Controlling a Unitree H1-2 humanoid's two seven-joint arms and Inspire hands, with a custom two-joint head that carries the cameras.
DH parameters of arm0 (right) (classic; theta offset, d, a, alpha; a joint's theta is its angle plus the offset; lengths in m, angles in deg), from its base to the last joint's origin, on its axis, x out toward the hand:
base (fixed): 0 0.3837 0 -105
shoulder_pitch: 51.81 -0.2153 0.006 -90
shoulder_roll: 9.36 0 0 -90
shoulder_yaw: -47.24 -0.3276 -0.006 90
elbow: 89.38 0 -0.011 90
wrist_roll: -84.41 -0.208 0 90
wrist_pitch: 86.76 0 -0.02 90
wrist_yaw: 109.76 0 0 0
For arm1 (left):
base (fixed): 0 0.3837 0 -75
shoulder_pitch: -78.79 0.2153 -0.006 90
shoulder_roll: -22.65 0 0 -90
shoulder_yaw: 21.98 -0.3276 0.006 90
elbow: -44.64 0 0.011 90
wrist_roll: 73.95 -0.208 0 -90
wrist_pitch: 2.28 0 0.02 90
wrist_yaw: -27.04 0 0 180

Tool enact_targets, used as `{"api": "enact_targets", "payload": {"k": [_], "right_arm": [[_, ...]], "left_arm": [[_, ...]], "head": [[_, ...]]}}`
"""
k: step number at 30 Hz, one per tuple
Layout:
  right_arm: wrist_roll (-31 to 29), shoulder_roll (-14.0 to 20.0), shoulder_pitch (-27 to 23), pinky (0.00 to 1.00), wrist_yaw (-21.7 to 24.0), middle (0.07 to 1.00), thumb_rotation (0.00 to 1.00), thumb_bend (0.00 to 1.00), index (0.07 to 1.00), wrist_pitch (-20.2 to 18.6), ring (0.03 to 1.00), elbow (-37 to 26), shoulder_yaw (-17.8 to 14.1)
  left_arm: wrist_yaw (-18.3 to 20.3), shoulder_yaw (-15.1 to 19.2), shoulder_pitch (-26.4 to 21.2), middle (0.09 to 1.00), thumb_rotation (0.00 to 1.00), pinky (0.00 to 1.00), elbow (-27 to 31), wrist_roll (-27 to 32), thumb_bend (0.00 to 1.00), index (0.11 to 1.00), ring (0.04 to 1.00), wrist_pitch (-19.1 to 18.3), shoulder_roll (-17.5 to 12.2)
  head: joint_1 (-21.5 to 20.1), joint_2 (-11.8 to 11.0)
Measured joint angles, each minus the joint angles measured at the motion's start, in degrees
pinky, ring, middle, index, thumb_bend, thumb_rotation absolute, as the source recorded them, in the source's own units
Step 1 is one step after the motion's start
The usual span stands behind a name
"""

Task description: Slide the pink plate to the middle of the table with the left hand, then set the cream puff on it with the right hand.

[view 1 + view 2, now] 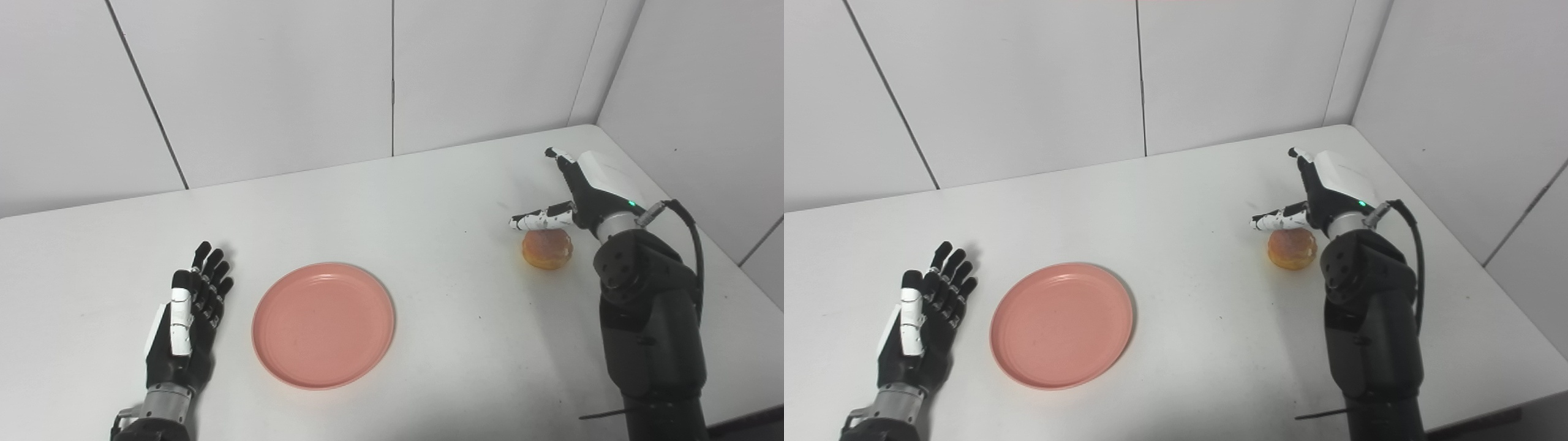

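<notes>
Desk [429, 196]: white, matte, smooth, set into a corner of pale grey wall panels [275, 79].

Plate [323, 324]: pink, round, shallow, with a raised rim and faint concentric rings in its well; surface dull, lightly speckled. It lies flat on the desk and holds nothing.

Puff [547, 248]: right of the plate and well apart from it, resting on the desk. Round, domed, golden-brown, glossy on top with a paler patch.

Left hand [187, 318]: just left of the plate, not touching it. Black segmented fingers with a white thumb and a metal wrist cuff; fingers straight, slightly spread, holding nothing, lying low over the desk.

Right hand [582, 190]: directly above and behind the puff. White shell on the back, black frame, green light lit at the wrist. It is spread wide, the thumb [542, 219] stretched over the puff's top; contact cannot be told. Nothing is gripped.
</notes>
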Motion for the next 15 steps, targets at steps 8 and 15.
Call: {"api": "enact_targets", "payload": {"k": [8,15], "right_arm": [[6.5,0.1,-0.2,0.44,8.3,0.693,0.36,0.98,0.908,0.0,0.592,-0.1,0.1],[10.4,0.0,-1.1,0.30,12.9,0.576,0.31,0.96,0.889,0.0,0.430,0.6,-0.4]], "left_arm": [[-0.1,-0.2,0.4,1.000,1.00,1.00,0.6,0.0,0.81,0.998,1.000,-0.1,0.0],[-0.4,-0.4,0.7,1.000,1.00,1.00,1.7,0.0,0.80,0.998,1.000,-1.3,0.0]], "head": [[0.5,0.3],[0.4,0.4]]}}
